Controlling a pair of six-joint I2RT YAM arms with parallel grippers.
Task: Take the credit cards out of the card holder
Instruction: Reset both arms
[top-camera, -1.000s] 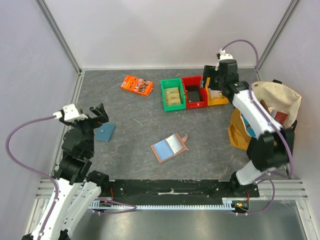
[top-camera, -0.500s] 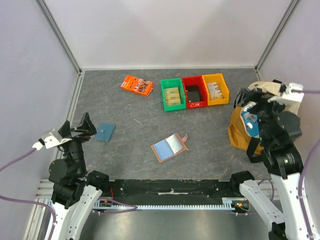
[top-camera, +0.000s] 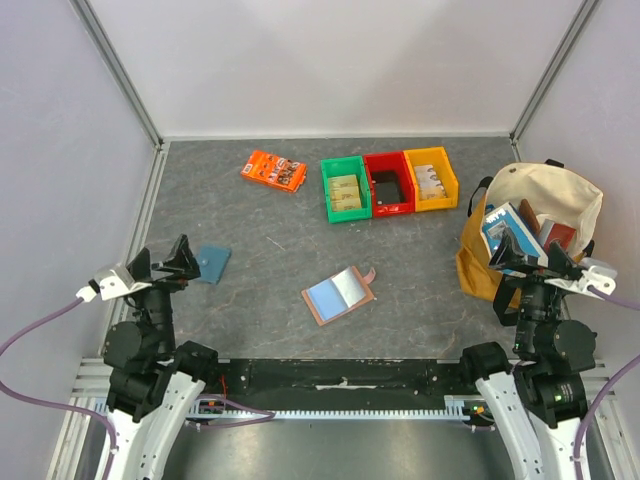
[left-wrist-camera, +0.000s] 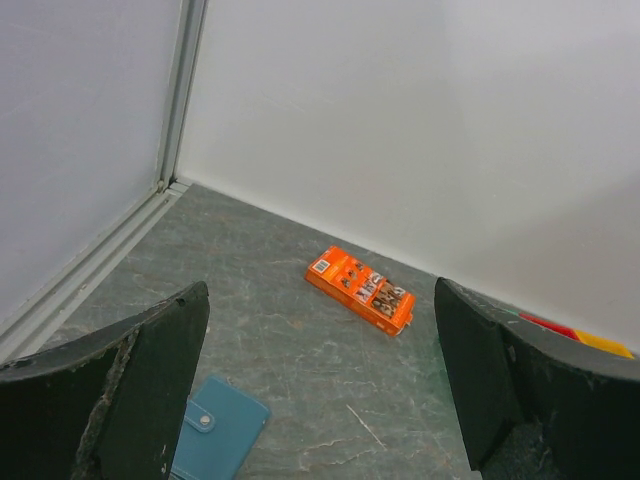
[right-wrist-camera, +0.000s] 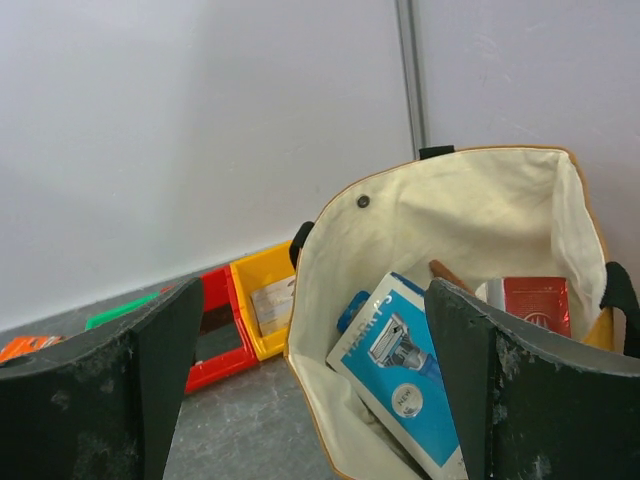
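The card holder (top-camera: 340, 294) has not moved, but the arms have. A moment ago the right arm reached far out over the yellow bin (top-camera: 452, 186), and the left arm hung over the blue pouch (top-camera: 210, 264). Now both arms are pulled back and lifted up near their bases. The left end effector (top-camera: 163, 258) has its fingers apart with nothing between them. The right end effector (top-camera: 535, 262) is spread the same way and is also empty. I think this means the arms are done with a step, or maybe the whole job, and are resting. The big cloth bag (top-camera: 575, 195) sits just ahead of the right end effector. The pouch lies just ahead and to the right of the left one. The card holder lies open and flat on the counter (top-camera: 270, 230), down low between the two end effectors. It is well to the right of the left one and well to the left of the right one, and neither touches it. Its light blue inside faces up. I cannot tell if any cards are left in it. Its long side runs on a slant, from the left end effector's side to far and right. Its little snap tab (top-camera: 370, 272) sticks out at the far right end, toward the right end effector's side.
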